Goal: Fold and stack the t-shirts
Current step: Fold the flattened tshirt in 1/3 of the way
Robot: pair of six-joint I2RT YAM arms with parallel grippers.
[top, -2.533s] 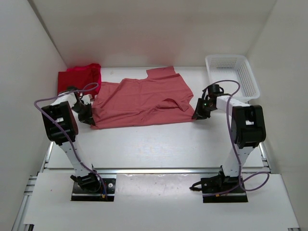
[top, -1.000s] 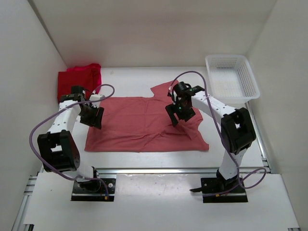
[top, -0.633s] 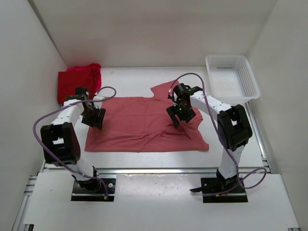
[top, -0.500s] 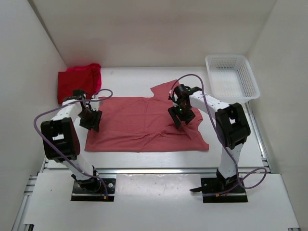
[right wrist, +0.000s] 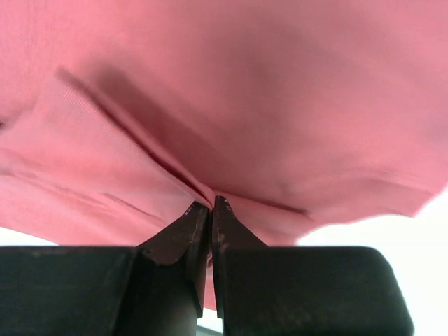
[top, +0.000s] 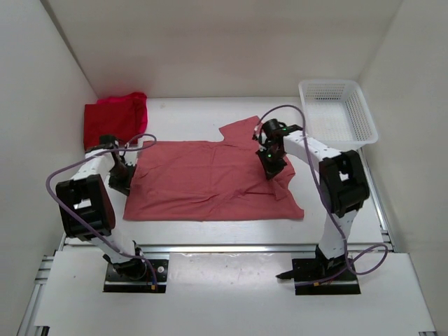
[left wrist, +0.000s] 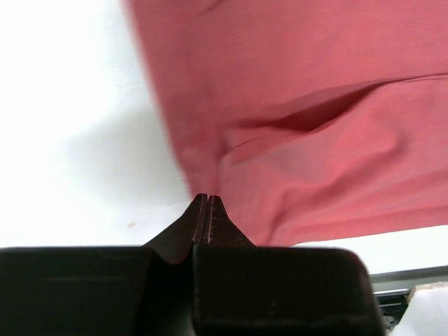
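Tools no longer spread: left tool (left wrist: 208,199) pressed together at salmon t-shirt (top: 203,175) edge, right tool (right wrist: 211,205) pinching it

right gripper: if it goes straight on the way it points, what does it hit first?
The salmon t-shirt: the right gripper is shut at a raised fold of it, seemingly pinching it.

A white mesh basket (top: 332,115) stands upright at the far right corner of the white table (top: 210,115) (its long side runs just beside the right wall (top: 413,140)). A plain white back wall (top: 224,49) and a left wall (top: 38,105) close the table in. A metal rail (top: 231,246) runs along the table's near edge.
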